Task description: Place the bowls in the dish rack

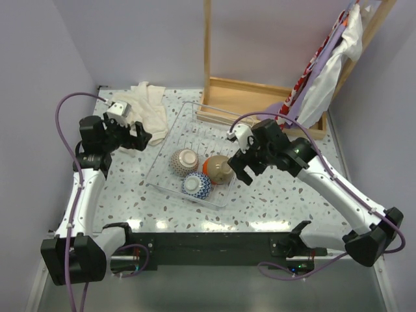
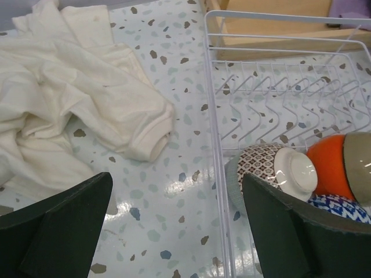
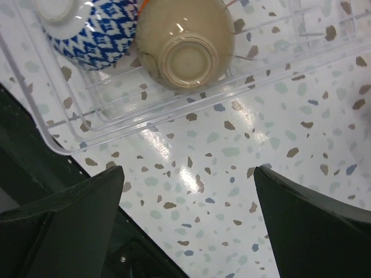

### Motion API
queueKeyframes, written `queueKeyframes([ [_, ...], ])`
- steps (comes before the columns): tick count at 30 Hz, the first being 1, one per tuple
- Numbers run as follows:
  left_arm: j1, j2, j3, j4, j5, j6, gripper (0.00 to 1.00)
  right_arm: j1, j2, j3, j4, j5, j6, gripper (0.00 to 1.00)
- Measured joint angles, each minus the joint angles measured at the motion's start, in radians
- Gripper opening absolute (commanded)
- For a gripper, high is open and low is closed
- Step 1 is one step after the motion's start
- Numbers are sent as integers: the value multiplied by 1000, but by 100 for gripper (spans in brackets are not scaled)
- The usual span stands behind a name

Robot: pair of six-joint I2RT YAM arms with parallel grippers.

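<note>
The dish rack (image 1: 170,146) of thin clear bars lies mid-table. In its near end sit a brown-patterned bowl (image 1: 184,160), a tan bowl (image 1: 221,170) on its side over an orange one (image 1: 206,166), and a blue-patterned bowl (image 1: 196,185). My left gripper (image 1: 140,136) is open at the rack's left edge, nothing between its fingers (image 2: 64,231). The left wrist view shows the rack (image 2: 211,116), the brown-patterned bowl (image 2: 272,168) and the orange bowl (image 2: 327,168). My right gripper (image 1: 242,170) is open just right of the tan bowl (image 3: 185,43), over bare table beside the rack.
A crumpled white cloth (image 1: 146,104) lies at the back left, close to the left gripper. A wooden frame (image 1: 260,97) stands behind the rack, with clothes (image 1: 331,65) hanging at the back right. A black bar (image 1: 208,244) runs along the near edge.
</note>
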Motion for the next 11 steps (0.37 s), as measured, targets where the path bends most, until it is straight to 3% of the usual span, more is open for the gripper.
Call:
queueKeyframes([
  [6,-1,26,-27,30,-145,0,100,-24,-108,-153,39,190,130,99],
  [11,-1,85,-29,52,-195,0,100,-67,-216,-183,12,270,184,99],
])
